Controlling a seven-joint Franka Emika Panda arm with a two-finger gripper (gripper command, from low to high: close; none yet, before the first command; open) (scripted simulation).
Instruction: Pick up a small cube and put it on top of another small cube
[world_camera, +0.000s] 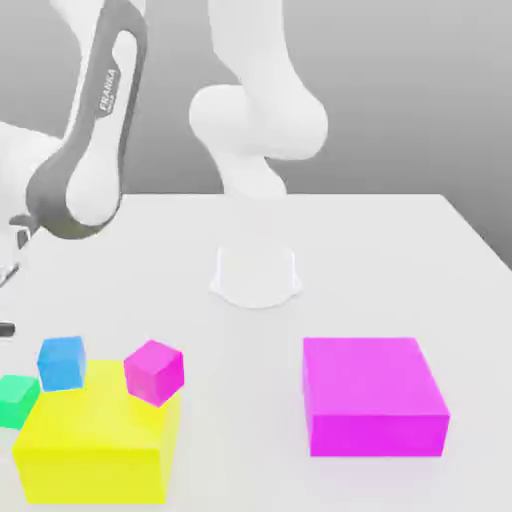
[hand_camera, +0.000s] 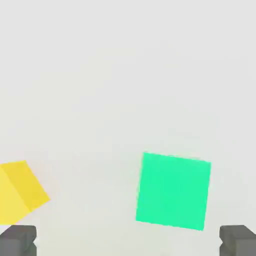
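1. Table (world_camera: 400, 250): a flat white surface carrying all the blocks and the arm's round white base (world_camera: 256, 275).
2. Small green cube (world_camera: 17, 400): rests on the table at the exterior view's far left, just beside the upper left corner of the large yellow block (world_camera: 95, 450). In the hand view the green cube (hand_camera: 173, 191) lies on bare table, its top face showing as a slightly rotated square, with a corner of the yellow block (hand_camera: 20, 192) near it but apart.
3. Small magenta cube (world_camera: 154, 371): appears tilted on the back edge of the yellow block's top; exact contact cannot be told.
4. Small blue cube (world_camera: 62, 362): sits at the back left of the yellow block, between the green cube and the small magenta cube; whether it stands on the block or behind it cannot be told.
5. Large flat magenta block (world_camera: 373, 395): lies on the table at the exterior view's right, well apart from the other blocks.
6. Robot arm (world_camera: 95, 150): white and grey links reach down toward the exterior view's left edge, above the green cube.
7. Gripper (hand_camera: 128, 241): two dark grey fingertips (hand_camera: 19, 240) stand far apart, jaws wide and holding nothing; the green cube lies ahead of them, nearer one fingertip and untouched.
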